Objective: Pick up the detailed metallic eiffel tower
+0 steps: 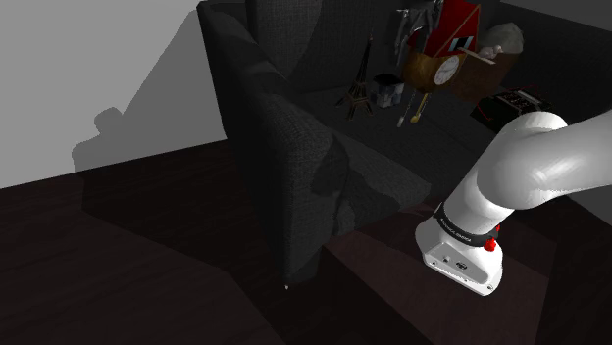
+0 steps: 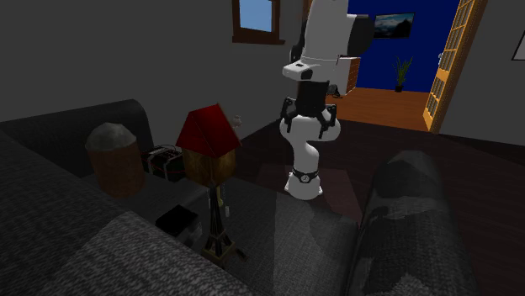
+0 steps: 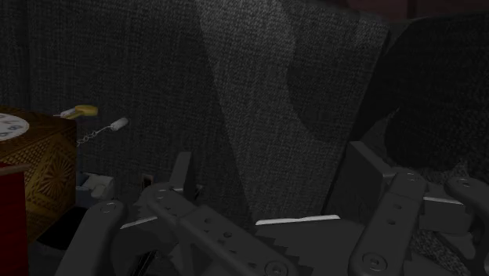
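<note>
Charcoal woven sofa (image 1: 294,147) in a dim room, with a white arm (image 1: 520,167) bending in from the shoulder view's right. Small dark eiffel tower (image 1: 358,83) upright on the sofa's seat, toward the backrest, just beside a brown cuckoo clock (image 1: 441,59) with a red roof. From the second exterior view, tower close to the camera, clock immediately behind it.

Black gripper (image 2: 309,122) high over the front of the sofa, well apart from the tower, fingers spread wide, nothing between them.

Judged stage: approach barely begun, reach across the seat not yet made.

For a clean grasp:
- Travel over the seat with fingers wide.
- Descend from above on the side away from the clock.
- Straddle the slim upper-middle of the tower rather than the splayed legs.
- Centre it between the pads, then close gently.

Likely hazards:
- Brushing the clock or its hanging chain weights (image 1: 405,116).
- Tipping a tall, narrow model on soft upholstery.
- Pinching only the thin spire.

Lift straight up before any sideways travel.
</note>
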Available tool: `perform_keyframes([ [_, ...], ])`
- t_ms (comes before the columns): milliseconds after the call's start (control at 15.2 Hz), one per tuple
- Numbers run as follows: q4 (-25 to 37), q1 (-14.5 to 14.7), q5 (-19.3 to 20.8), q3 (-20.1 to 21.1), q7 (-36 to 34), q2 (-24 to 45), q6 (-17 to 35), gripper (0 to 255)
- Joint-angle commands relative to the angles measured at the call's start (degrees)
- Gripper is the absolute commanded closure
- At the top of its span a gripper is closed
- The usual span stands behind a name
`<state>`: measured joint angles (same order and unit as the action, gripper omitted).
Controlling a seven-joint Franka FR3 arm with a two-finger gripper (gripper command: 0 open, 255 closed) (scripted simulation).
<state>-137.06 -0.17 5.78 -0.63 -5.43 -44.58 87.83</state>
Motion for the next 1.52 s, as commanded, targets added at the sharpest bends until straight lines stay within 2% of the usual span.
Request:
perform_keyframes([
  [0,0.00,0.00,0.00,0.00,0.00,0.00,0.00,0],
  [264,-6.13,0.96,2.70,-10.24,14.59,-5.01,8.10,0],
  [528,-9.03,2.71,4.65,-21.95,29.62,-5.81,16.08,0],
  [726,-8.87,5.66,4.82,-31.58,41.38,-3.77,21.62,0],
  [858,-7.64,8.96,4.07,-38.48,49.45,-1.51,24.81,0],
  [1056,-4.19,16.20,1.26,-49.57,62.05,2.66,28.44,0],
  [1188,-0.89,22.98,-1.47,-57.81,70.52,5.39,29.82,0],
  [1320,3.17,31.56,-4.30,-67.02,78.59,7.38,30.24,0],
  [1452,7.91,41.64,-6.63,-76.89,85.82,7.98,29.71,0],
])
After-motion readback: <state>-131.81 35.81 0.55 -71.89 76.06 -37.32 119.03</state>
